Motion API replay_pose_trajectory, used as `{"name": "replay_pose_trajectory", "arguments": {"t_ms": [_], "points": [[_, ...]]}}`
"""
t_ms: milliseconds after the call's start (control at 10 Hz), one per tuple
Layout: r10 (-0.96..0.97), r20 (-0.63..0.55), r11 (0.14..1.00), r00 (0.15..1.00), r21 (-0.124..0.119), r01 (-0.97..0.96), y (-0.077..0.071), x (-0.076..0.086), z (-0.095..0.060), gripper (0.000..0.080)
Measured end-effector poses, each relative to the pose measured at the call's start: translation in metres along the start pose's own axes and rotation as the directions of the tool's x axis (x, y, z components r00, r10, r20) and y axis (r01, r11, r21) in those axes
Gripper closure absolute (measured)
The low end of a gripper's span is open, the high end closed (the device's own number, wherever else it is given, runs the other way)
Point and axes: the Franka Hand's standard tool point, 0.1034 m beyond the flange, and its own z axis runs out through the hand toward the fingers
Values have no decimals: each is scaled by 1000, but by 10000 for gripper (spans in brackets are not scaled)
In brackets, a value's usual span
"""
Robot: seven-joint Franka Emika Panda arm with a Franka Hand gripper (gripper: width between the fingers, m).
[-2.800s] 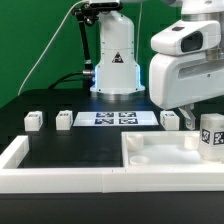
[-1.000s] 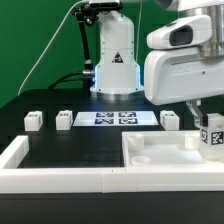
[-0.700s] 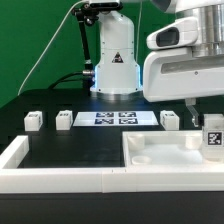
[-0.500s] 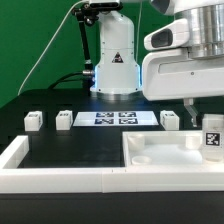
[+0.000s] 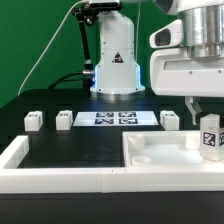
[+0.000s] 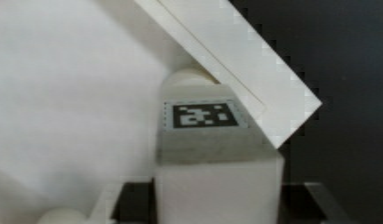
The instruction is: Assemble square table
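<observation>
Hand (image 5: 205,122): fingers pinching an upright tagged leg (image 5: 209,140).
Leg: above the square top (image 5: 160,152), exterior view's right.
Square top: on the desk (image 5: 75,148).
Spare legs (image 5: 65,119): beside the marker board (image 5: 118,118).

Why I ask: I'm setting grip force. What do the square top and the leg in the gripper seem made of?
The square top looks like white moulded plastic, smooth and fairly matte: uniform colour, straight raised rim. The leg is likely the same white plastic, matte. Its black-and-white tag looks like a printed sticker.
</observation>
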Motion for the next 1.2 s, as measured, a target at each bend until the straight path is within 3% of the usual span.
{"name": "replay_pose_trajectory", "arguments": {"t_ms": [200,400,500,900,1200], "points": [[-10,1,1000,1000,0,10,0,0,1,507],[-101,3,995,995,0,101,-1,-3,1,194],[-192,4,981,981,0,192,-2,-5,1,163],[-598,26,801,801,-1,598,-7,-16,0,150],[-804,34,594,593,6,804,-5,-15,2,150]]}}
